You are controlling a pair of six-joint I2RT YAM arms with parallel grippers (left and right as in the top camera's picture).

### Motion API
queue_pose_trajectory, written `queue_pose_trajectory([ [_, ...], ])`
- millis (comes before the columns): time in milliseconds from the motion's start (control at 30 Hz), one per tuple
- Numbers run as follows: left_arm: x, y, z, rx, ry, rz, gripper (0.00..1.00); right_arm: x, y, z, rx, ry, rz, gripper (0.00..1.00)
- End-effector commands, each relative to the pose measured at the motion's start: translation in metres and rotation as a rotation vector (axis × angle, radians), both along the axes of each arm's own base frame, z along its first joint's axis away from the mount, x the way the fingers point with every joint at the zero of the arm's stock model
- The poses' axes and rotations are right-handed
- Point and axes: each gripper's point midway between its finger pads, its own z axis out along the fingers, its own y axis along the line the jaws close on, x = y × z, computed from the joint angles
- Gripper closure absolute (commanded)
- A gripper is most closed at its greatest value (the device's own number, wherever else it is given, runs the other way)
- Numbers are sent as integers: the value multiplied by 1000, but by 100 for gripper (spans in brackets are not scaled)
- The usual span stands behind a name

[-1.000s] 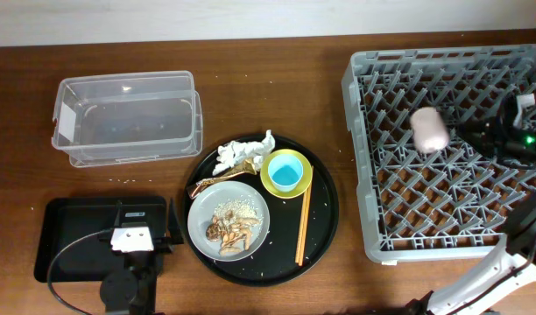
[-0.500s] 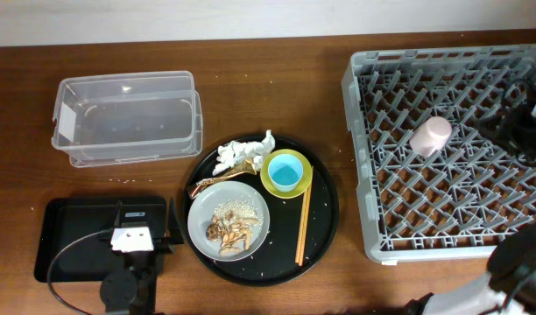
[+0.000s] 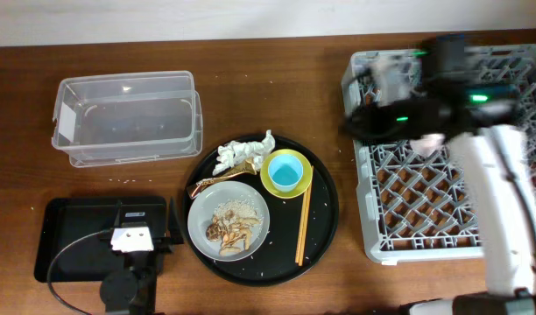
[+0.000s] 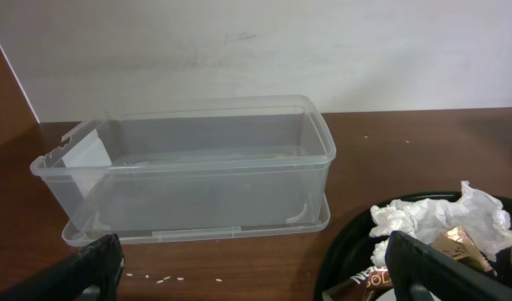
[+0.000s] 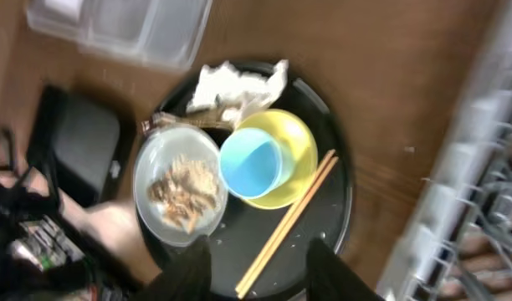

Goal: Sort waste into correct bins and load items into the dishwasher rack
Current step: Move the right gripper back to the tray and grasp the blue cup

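You've got the dishwasher rack filling frame right. Clear tub sits upper left, long axis left-right. On the round black tray at centre, the chopsticks run near top-to-bottom, upper ends by the yellow-green bowl. Pink cup is in the rack's upper left, mostly hidden, so orientation unclear. Right gripper: jaws apart, empty. Left gripper: spread wide, empty.

I read this as a robot test bench dressed up as a dishwashing station: a brown wooden table against a plain white wall, a dishwasher rack sitting at its right end.
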Motion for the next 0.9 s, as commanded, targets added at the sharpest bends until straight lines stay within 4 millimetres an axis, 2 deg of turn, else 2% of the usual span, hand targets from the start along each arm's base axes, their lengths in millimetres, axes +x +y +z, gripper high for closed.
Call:
queue_pose_trajectory([
  [0,0,0,-2,16,2,-2,1,2,28,-42,-204,47,24,72],
  [67,0,0,-2,15,2,-2,1,3,46,-62,-266,68,36,72],
  [167,0,0,-2,16,2,-2,1,-2,82,-96,-314,103,128,72],
  [333,0,0,-2,15,2,-2,1,-2,118,-151,-398,141,173,71],
  [433,0,0,-2,16,2,-2,1,0,125,-170,-440,144,173,70],
  [600,0,0,-2,16,2,-2,1,9,119,-189,-520,127,137,68],
  [867,0,0,-2,16,2,-2,1,10,124,-199,-497,162,81,73],
])
